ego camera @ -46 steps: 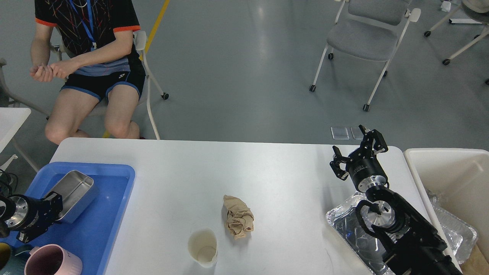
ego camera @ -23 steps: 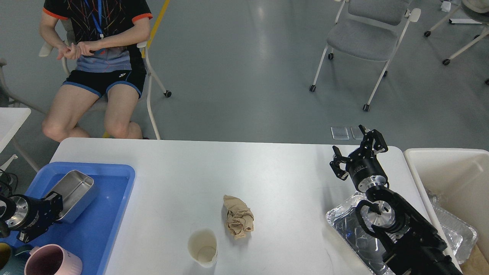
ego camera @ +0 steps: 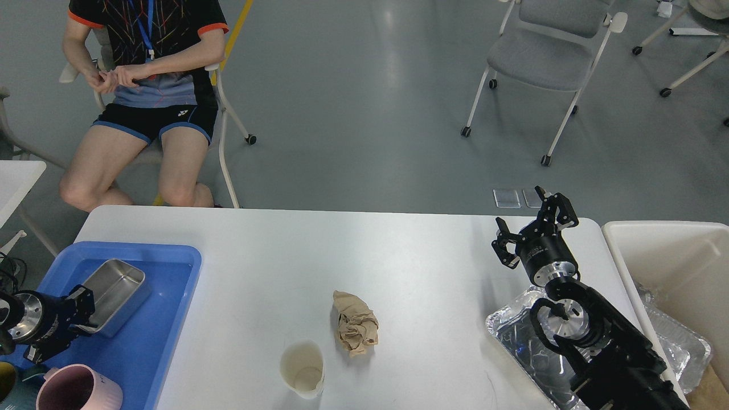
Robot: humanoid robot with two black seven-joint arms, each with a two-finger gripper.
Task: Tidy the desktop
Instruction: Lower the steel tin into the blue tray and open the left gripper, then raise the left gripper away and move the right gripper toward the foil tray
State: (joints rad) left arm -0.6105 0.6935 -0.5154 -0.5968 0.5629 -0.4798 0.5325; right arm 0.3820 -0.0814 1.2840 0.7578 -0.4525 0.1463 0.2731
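Now right arm (ego camera: 534, 230) raised, jaws apart.

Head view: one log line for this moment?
left hand: on metal tin in blue tray | right hand: open, empty | desktop: paper wad, cup, foil tray

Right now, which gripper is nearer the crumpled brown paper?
Right. The right gripper hovers up and to the right of the crumpled brown paper; the left gripper is farther, at the metal tin.
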